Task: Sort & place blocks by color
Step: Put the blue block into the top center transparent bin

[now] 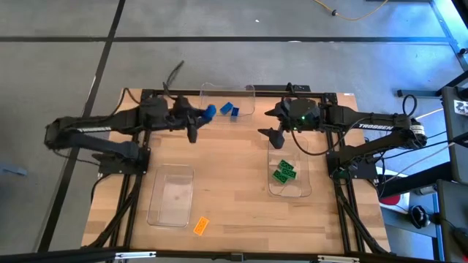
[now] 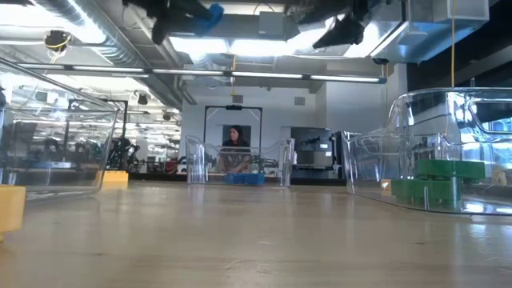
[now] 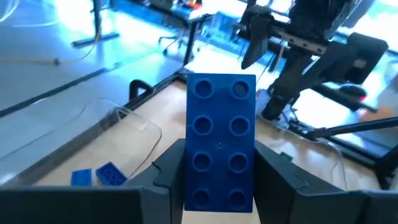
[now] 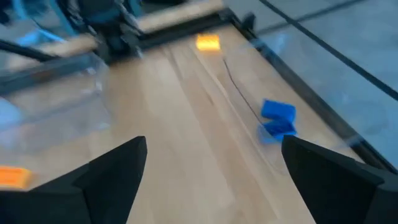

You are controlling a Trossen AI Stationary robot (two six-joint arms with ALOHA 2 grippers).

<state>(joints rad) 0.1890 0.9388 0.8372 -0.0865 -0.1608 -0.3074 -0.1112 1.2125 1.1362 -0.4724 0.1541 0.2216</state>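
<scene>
1. White lettering reading TROSSEN runs along both dark arms in the high view; no other writing can be read.
2. Blue and studded, the held block (image 3: 221, 144) has eight studs in two rows of four, and its long axis stands roughly upright. The left tool's fingers (image 3: 169, 171) are clamped on its two long sides.
3. That block (image 1: 210, 111) hangs above the counter (image 1: 227, 168), just beside the near edge of the far tray (image 1: 248, 93).
4. Inside the far clear tray lie two blue blocks (image 1: 230, 110), close together.
5. On the right side, the right clear tray (image 1: 303, 191) holds the green blocks (image 1: 284, 171), a small cluster; the low view shows them stacked (image 2: 436, 182).
6. On the left side, the left clear tray (image 1: 171, 195) shows nothing inside it.
7. One orange block (image 1: 201, 226) lies on the bare counter just beyond that tray's front right corner, tilted diagonally.
8. Over the counter between the far tray and the right tray, the right tool (image 1: 271, 134) hangs with its fingers (image 4: 112, 171) spread wide, gripping nothing.
</scene>
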